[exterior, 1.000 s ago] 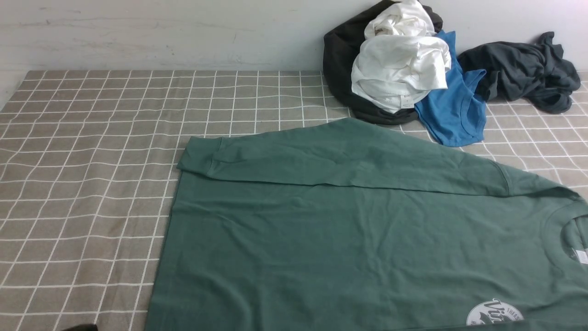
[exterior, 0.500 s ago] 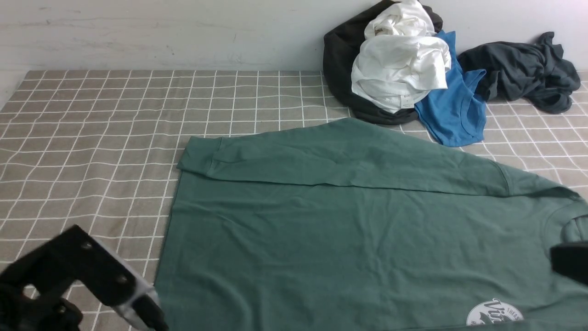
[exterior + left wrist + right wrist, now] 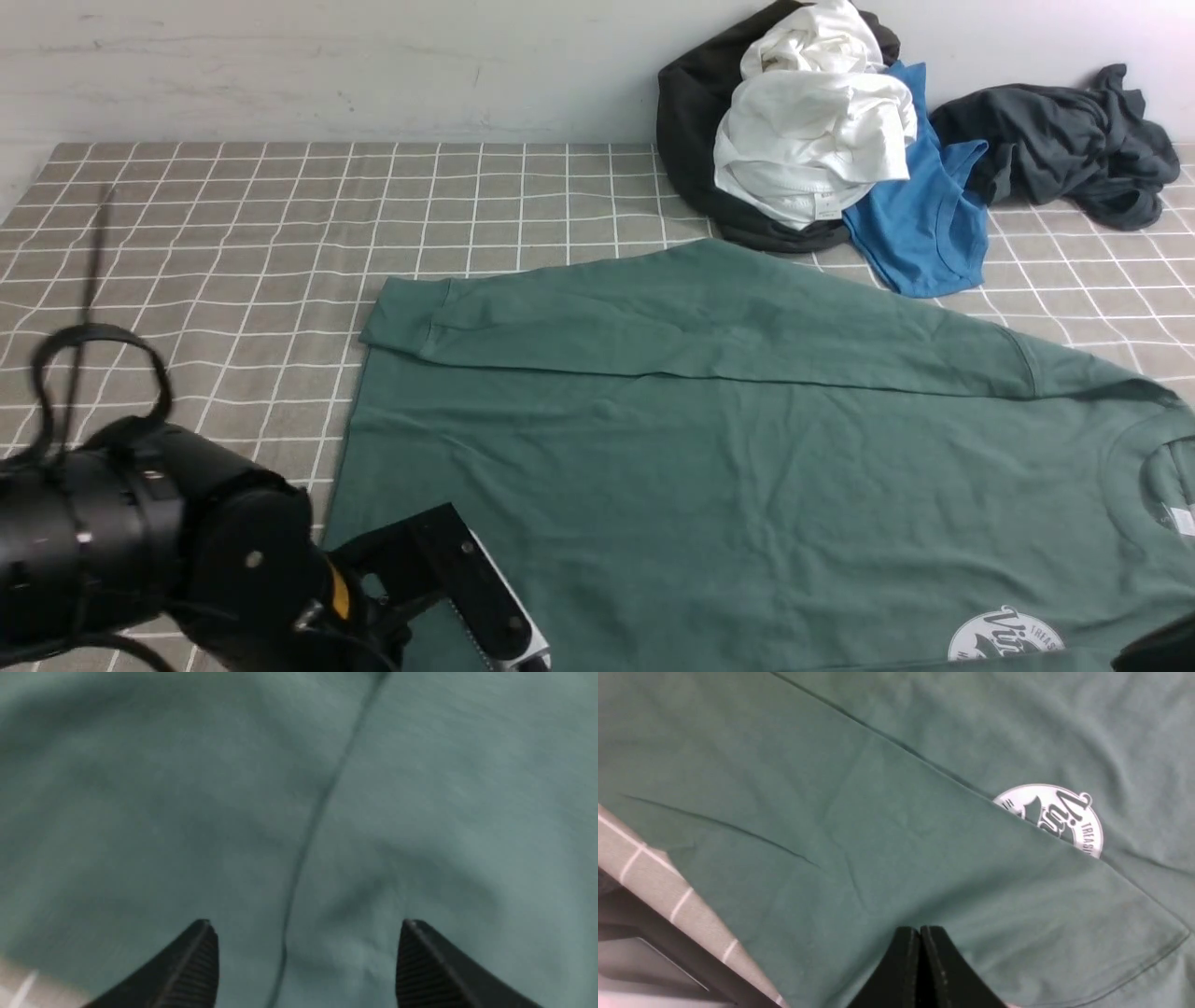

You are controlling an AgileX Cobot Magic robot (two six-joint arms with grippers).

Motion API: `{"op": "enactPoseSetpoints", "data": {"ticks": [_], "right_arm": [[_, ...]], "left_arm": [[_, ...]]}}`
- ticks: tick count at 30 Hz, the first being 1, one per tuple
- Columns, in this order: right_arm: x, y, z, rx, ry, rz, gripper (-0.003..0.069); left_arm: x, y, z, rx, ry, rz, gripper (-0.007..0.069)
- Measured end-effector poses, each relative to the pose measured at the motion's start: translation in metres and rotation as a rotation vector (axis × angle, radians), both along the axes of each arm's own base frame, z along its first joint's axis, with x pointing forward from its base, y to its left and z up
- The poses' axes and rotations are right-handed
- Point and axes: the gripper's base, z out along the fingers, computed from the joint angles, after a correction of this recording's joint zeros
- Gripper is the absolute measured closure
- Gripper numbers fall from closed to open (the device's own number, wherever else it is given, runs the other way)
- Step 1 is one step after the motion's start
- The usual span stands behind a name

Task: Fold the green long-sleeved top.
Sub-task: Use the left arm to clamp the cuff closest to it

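- The green long-sleeved top [image 3: 709,448] lies spread flat on the checked tablecloth [image 3: 187,243]. It fills the near right part of the table, with its collar [image 3: 1158,467] towards the robot's right.
- Its far sleeve [image 3: 709,317] is folded across the body, and the cuff [image 3: 401,313] ends at the garment's left edge.
- A round white logo [image 3: 1004,635] sits near the front edge. In the right wrist view a folded layer of green cloth partly covers it.
- The left gripper [image 3: 306,926] is over the near left part of the top with its jaws wide apart. A dark fold line runs between the fingers [image 3: 196,961]. That view is blurred, so contact with the cloth is hard to judge.
- The right gripper [image 3: 920,931] has its two fingers pressed tight together, with nothing visible between them. It is above the folded green layer (only a dark sliver of it shows in the front view's lower right corner).
- Against the back wall [image 3: 327,65] is a heap of other clothes. A white garment [image 3: 812,140] sits on a black one [image 3: 691,121], a blue one [image 3: 924,224] is beside them, and a dark grey one [image 3: 1064,140] lies farther right.
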Motion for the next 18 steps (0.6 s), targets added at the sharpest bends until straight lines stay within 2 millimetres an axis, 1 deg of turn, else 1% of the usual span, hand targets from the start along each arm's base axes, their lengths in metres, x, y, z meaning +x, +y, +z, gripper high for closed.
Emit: {"op": "enactPoseSetpoints", "data": {"ticks": [3,5,8,11,12,13,15,16,18], "right_arm": [[0.000,0.000,0.000,0.006,0.002,-0.002,0.0673],[0.000,0.001,0.000,0.009,0.003,-0.002,0.0673],[0.000,0.001,0.000,0.012,0.001,-0.003,0.0673],[0.000,0.001,0.000,0.013,-0.002,-0.004,0.0673],[0.000,0.001,0.001,0.014,-0.004,-0.004,0.0673],[0.001,0.001,0.001,0.014,-0.006,-0.004,0.0673],[0.001,0.001,0.001,0.016,-0.011,-0.006,0.0673],[0.001,0.001,0.001,0.017,-0.014,-0.006,0.0673],[0.002,0.001,0.001,0.019,-0.018,-0.007,0.0673]], "left_arm": [[0.004,-0.002,-0.018,0.039,0.056,0.001,0.0160],[0.006,-0.004,-0.020,0.048,0.071,0.005,0.0183],[0.007,-0.005,-0.020,0.049,0.075,0.009,0.0270],[0.007,-0.005,-0.018,0.037,0.075,0.021,0.0389],[0.006,-0.006,-0.018,0.030,0.076,0.026,0.0457],[0.006,-0.006,-0.017,0.025,0.078,0.031,0.0503],[0.004,-0.005,-0.016,0.021,0.080,0.036,0.0572],[0.004,-0.005,-0.016,0.019,0.081,0.037,0.0589],[0.002,-0.005,-0.015,0.020,0.086,0.037,0.0599]]}}
